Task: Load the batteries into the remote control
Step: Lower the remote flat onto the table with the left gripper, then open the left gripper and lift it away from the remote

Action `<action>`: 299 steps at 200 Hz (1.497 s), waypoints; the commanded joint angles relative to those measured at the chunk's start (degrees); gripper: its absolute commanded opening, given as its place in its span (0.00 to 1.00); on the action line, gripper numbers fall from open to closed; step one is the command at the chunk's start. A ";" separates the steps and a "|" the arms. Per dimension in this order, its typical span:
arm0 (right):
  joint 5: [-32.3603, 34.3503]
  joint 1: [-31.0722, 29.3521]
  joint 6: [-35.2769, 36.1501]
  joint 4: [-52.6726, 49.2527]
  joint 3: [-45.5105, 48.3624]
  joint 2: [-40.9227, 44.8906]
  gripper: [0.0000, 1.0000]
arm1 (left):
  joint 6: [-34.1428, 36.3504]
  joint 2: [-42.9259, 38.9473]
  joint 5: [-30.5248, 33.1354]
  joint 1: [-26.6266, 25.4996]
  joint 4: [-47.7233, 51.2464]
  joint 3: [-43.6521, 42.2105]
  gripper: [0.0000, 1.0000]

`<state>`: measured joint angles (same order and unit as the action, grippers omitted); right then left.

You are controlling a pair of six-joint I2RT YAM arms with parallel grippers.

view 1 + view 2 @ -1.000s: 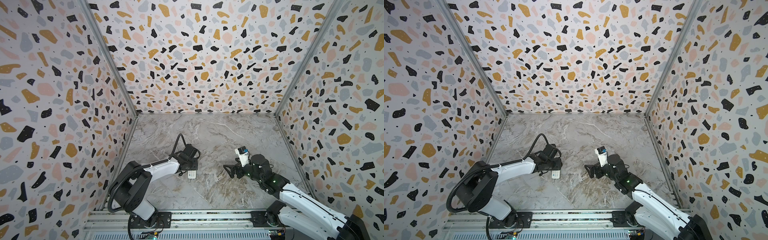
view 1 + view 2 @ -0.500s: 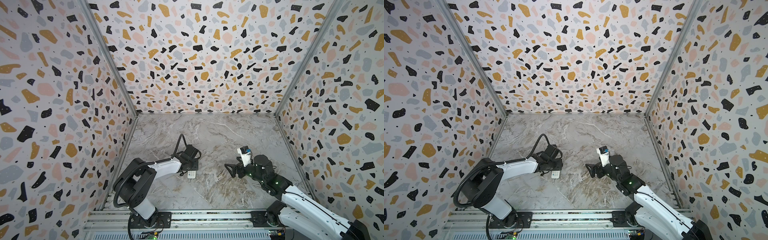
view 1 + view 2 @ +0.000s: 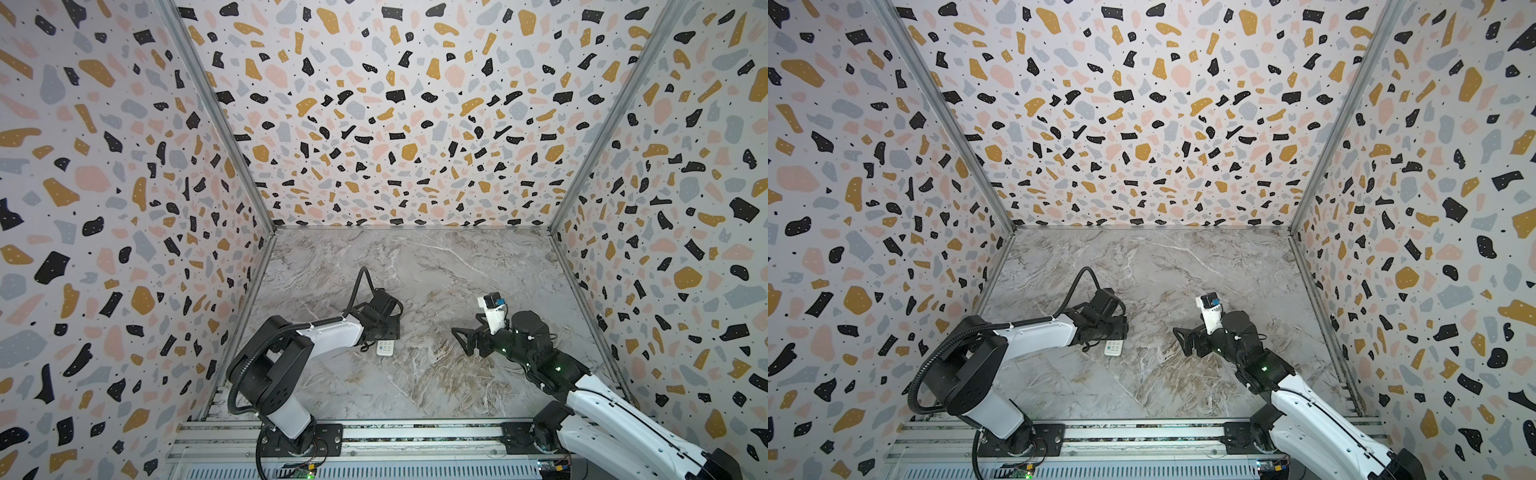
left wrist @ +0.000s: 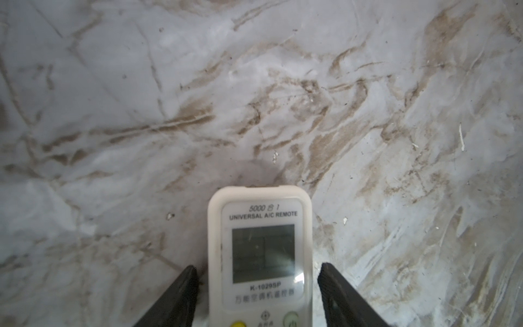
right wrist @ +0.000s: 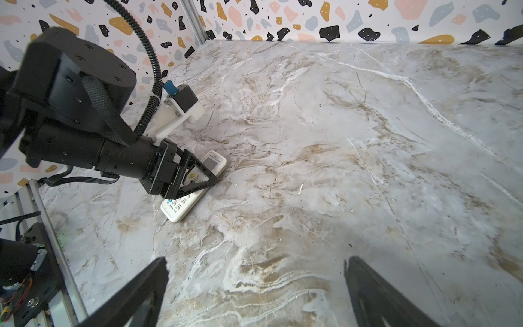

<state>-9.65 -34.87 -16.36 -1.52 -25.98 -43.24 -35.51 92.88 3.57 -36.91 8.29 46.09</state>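
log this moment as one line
left gripper: open, straddling remote control | remote control: face up on table | right gripper: open, empty | batteries: not in view

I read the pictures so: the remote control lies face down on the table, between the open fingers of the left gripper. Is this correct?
Not quite: the remote control lies face up. The left wrist view shows its screen and buttons on top. It does lie on the table, between the open fingers of the left gripper.
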 commanded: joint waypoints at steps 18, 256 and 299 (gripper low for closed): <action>0.74 0.30 0.63 -0.97 -0.92 0.67 1.00 | -0.10 -2.80 1.31 0.50 2.28 -1.26 0.85; 25.12 16.53 2.93 4.78 4.29 3.77 0.99 | -0.68 -38.59 41.02 2.10 4.97 -15.23 1.00; 32.57 17.21 2.64 10.39 9.97 7.20 0.99 | -2.46 -44.65 49.31 2.08 2.03 -20.32 0.99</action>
<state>16.88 -17.98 -13.02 4.23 -17.63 -37.56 -36.69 51.00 45.04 -35.03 14.52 28.18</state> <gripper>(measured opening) 0.991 0.992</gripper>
